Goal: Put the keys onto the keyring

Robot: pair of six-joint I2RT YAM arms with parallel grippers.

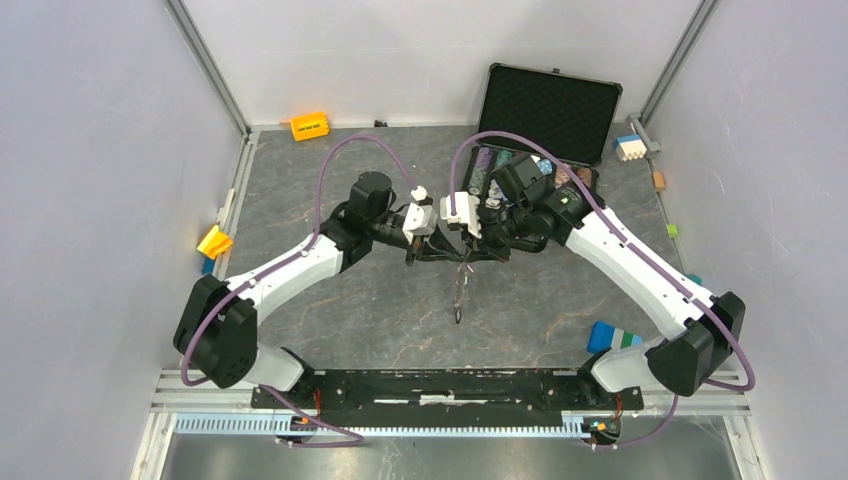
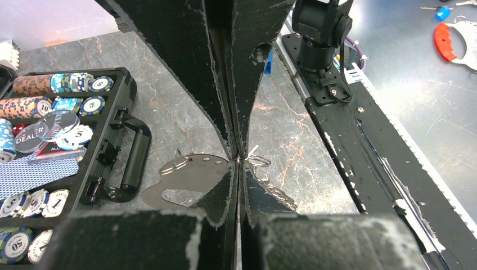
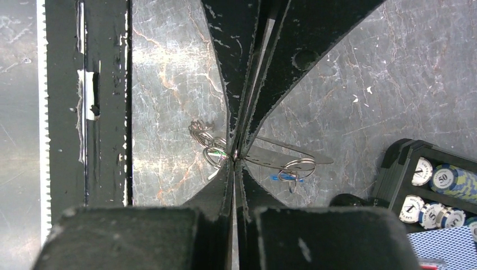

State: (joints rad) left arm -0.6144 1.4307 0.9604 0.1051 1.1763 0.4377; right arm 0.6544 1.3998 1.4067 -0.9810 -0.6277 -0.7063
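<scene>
While the left fingers (image 2: 191, 56) and the right fingers (image 3: 230, 56) both pinch the keyring (image 2: 185, 177) above the table (image 1: 400, 320), its chain (image 1: 461, 290) hangs down between the arms. Just behind sits an open poker-chip case (image 1: 550, 100), handle (image 2: 135, 157) nearest.

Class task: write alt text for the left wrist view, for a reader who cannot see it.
The left claw is shut on the edge of a flat silver keyring over a grey marbled table. An open case of poker chips lies to the left.
</scene>
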